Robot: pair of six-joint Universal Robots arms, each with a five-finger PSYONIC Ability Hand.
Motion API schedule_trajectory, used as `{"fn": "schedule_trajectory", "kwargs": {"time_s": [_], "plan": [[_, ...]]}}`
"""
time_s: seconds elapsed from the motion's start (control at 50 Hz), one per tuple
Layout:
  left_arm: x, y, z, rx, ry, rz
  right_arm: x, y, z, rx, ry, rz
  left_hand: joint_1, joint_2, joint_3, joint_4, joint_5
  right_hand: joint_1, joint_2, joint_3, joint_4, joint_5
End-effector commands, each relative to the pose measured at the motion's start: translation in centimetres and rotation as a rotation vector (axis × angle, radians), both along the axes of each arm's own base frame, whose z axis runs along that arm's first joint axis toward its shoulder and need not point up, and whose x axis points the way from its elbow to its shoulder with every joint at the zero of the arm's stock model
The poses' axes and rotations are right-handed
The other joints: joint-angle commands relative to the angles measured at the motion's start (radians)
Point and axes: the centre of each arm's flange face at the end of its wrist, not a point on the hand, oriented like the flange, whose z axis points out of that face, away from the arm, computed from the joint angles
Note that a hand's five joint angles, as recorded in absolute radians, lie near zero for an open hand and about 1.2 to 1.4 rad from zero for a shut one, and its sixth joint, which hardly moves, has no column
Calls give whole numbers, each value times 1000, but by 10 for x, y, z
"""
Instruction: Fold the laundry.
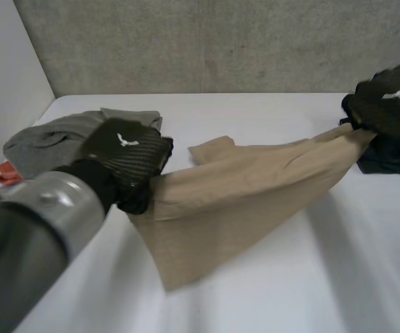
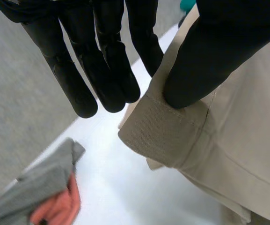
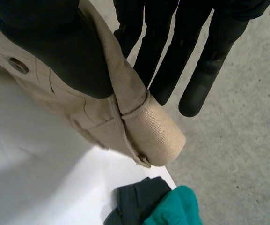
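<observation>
Pinching the beige trousers (image 1: 248,201) between thumb and straight fingers (image 2: 102,65), our left hand (image 1: 127,156) holds a hem and our right hand (image 1: 387,100) holds the waistband. The cloth is stretched above the counter (image 1: 290,291). We see a white bird mark (image 1: 125,141) on each hand's back. The wrist views show grey cloth (image 2: 36,187) over orange cloth (image 2: 60,208), and green cloth (image 3: 174,206).

Head view high over table (image 1: 290,277); wrist views close on beige garment (image 1: 241,201).

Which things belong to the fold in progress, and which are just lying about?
In hand: beige garment, pinched at one end by the left hand and at the other by the right hand.
Lying about: grey cloth, orange cloth, dark cloth, teal cloth.
</observation>
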Motion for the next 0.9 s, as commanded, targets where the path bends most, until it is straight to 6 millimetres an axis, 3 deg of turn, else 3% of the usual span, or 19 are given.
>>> {"fn": "schedule_trajectory", "kwargs": {"time_s": [0.02,0.08,0.18,0.2,0.26,0.32,0.36,0.4,0.44,0.46,0.48,0.52,0.54,0.56,0.64,0.68,0.78,0.88,0.9], "plan": [[15,25,39,-118,11,-44,-5,12,39,65,27,29,238,198,204,197,242,315,217,204,197,213],[12,24,29,-122,-51,-65,-6,6,30,90,59,29,238,198,204,197,242,315,217,204,197,213],[-6,4,-15,-18,-166,-73,5,-22,-29,277,186,56,238,198,204,197,242,315,217,204,197,213],[-13,-7,-34,25,-205,-70,7,-24,-37,297,205,61,238,198,204,197,242,315,217,204,197,213],[-28,-28,-56,55,-236,-62,17,-32,-62,348,266,65,238,198,204,197,242,315,217,204,197,213],[-40,-50,-67,51,-232,-42,25,-50,-76,342,288,40,238,198,204,197,242,315,217,204,197,213],[-50,-83,-70,7,-201,-2,29,-64,-81,309,287,21,238,198,204,197,242,315,217,204,197,213],[-57,-109,-64,-57,-156,29,36,-87,-78,205,261,-8,238,198,204,197,242,315,217,204,197,213],[-65,-141,-44,-182,-83,68,40,-100,-70,119,234,-26,238,198,204,197,242,315,217,204,197,213],[-69,-149,-34,-238,-51,78,44,-115,-55,2,187,-50,238,198,204,197,242,315,217,204,197,213],[-76,-164,-8,-362,25,103,46,-124,-43,-80,149,-64,238,198,204,197,242,315,217,204,197,213],[-80,-176,20,-496,105,145,50,-135,-24,-209,86,-81,238,198,204,197,242,315,217,204,197,213],[-81,-180,35,-564,147,167,53,-145,-3,-348,21,-99,238,198,204,197,242,315,217,204,197,213],[-78,-183,65,-683,220,217,54,-148,7,-413,-10,-107,238,198,204,197,242,315,217,204,197,213],[-77,-186,95,-850,319,263,56,-153,49,-677,-143,-127,238,198,204,197,242,315,217,204,197,213],[-78,-184,102,-881,348,266,57,-148,67,-773,-204,-125,238,198,204,197,242,315,217,204,197,213],[-75,-176,87,-823,306,251,72,-138,64,-763,-223,-72,238,198,204,197,242,315,217,204,197,213],[-68,-169,42,-689,214,228,75,-138,29,-639,-175,-55,238,198,204,197,242,315,217,204,197,213],[-66,-168,34,-667,202,227,75,-140,7,-568,-148,-54,238,198,204,197,242,315,217,204,197,213]]}}
